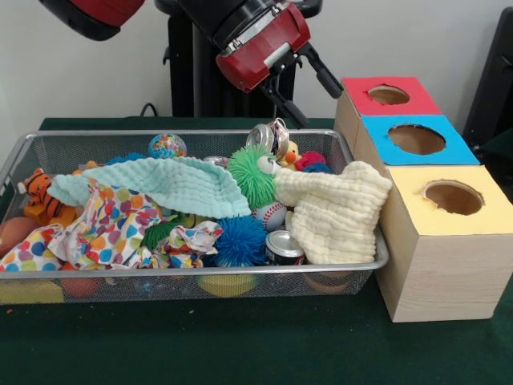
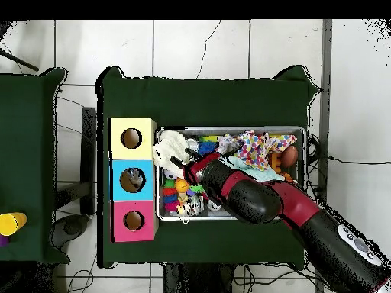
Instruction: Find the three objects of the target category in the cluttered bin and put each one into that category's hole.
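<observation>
The wire mesh bin (image 1: 200, 273) is full of toys and cloths; it also shows in the overhead view (image 2: 229, 130). My gripper (image 1: 282, 122) hangs over the bin's far side, by the boxes, and is open and empty above a crushed, glinting bottle (image 1: 267, 138) at about rim height. From overhead the gripper's tip (image 2: 187, 163) shows over the bin. No other clear bottle shows; cloths cover much of the bin.
Three boxes with holes stand beside the bin: red (image 1: 361, 88), blue (image 1: 377, 132) and yellow (image 1: 409, 188). In the bin lie a mint cloth (image 1: 160, 184), a cream cloth (image 1: 333, 208), a green spiky ball (image 1: 250, 172), a blue spiky ball (image 1: 240, 241) and a silver can (image 1: 283, 247).
</observation>
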